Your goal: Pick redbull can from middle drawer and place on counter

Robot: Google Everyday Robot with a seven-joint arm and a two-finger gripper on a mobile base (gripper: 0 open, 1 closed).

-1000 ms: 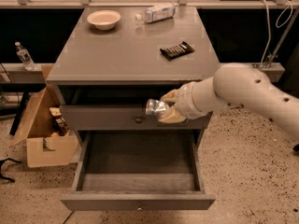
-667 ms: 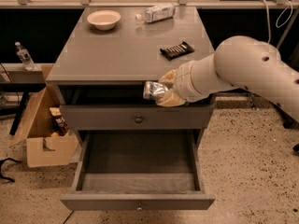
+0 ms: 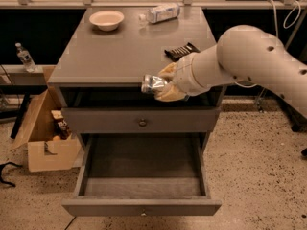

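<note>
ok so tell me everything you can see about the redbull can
The redbull can is a small slim metal can, shiny silver with bluish patches, visibly dented. It is held sideways in the air, one end clamped in the claw between its tan fingers. It hangs level with the front edge of the counter, above the open drawer, apparently touching only the claw.

Can (image 3: 152, 84): dented silver, lying sideways, clamped in gripper (image 3: 162, 84) at the 6 o'clock edge of the grey counter (image 3: 120, 51). Drawer (image 3: 141, 207): pulled open, dark floor showing, at 6 o'clock from can.
</note>
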